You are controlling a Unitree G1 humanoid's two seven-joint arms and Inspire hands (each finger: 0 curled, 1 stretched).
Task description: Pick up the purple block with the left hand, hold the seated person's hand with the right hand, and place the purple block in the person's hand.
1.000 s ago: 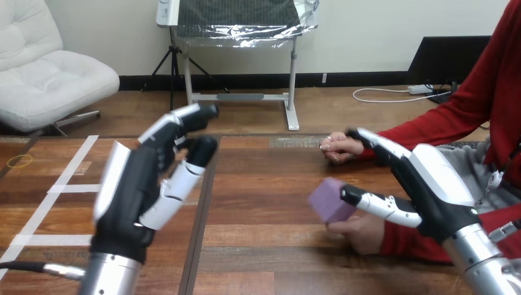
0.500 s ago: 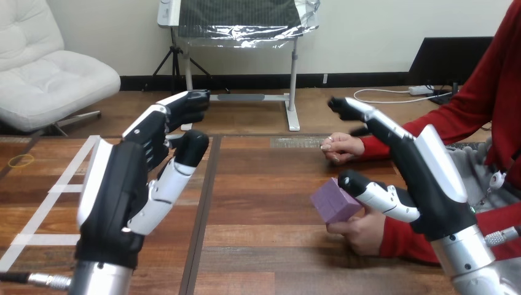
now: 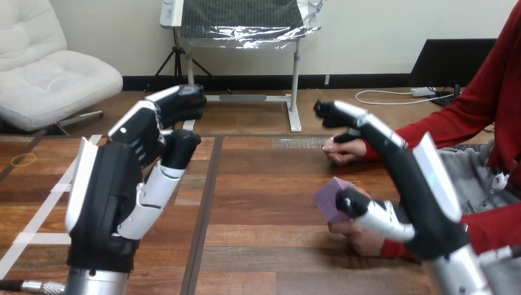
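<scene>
The purple block (image 3: 330,198) lies in the person's hand (image 3: 358,236) at the lower right of the table, tilted on one edge. My right hand (image 3: 424,196) is raised over that hand, open, with its fingers (image 3: 344,114) stretched up and to the left. Its thumb (image 3: 370,212) is held in the air above the person's hand and the block, not curled round either. My left hand (image 3: 113,190) is held up at the left, open and holding nothing, its palm turned toward the right. The person's other hand (image 3: 344,148) rests on the table farther back.
A yellow ring (image 3: 19,160) lies on the table at the far left. White tape lines (image 3: 56,187) cross the left part of the wooden table (image 3: 264,184). A dark seam (image 3: 206,203) runs down the tabletop between my two hands.
My right hand has lifted, and its fingers have swung up and away from the person's hand. My left hand has risen a little and drawn to the left. The block stays in the person's hand.
</scene>
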